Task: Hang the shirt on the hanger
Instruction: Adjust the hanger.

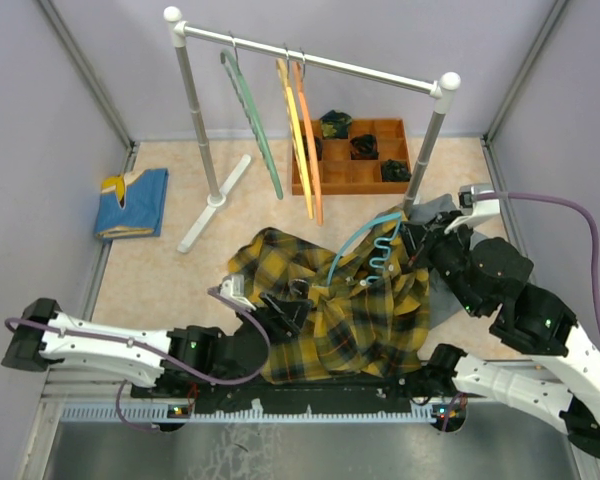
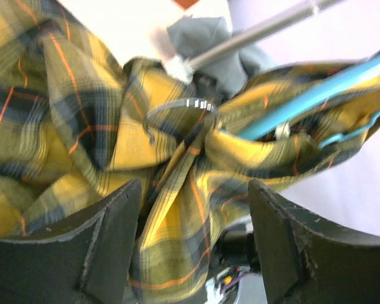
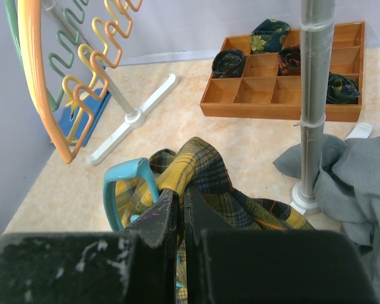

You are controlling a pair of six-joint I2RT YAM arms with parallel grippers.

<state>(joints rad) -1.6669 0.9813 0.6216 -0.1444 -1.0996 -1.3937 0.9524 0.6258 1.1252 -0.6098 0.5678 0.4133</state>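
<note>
While the shirt lies heaped on the worktop just below centre, toward 6 o'clock in the top view, the hanger is held up aslant at the heap's 1 o'clock edge, its teal arm tangled in plaid folds. The left gripper reaches into the heap from 8 o'clock. In its wrist view the two dark fingers stand wide apart, with bunched yellow and black cloth rising between them and not clamped. The right gripper comes in from 3 o'clock at the hanger's upper end. Its fingers are pressed almost together on a fold of the shirt, and a rounded teal end of the hanger shows just beside them at 9 o'clock.

A grey garment lies crumpled at the foot of the rack, close behind the right gripper. The rack stands toward 12 o'clock and carries a green hanger, a yellow hanger and an orange hanger. A wooden tray with small dark bundles in some compartments sits at 1 o'clock, and a folded blue cloth lies well apart at 9 o'clock.
</note>
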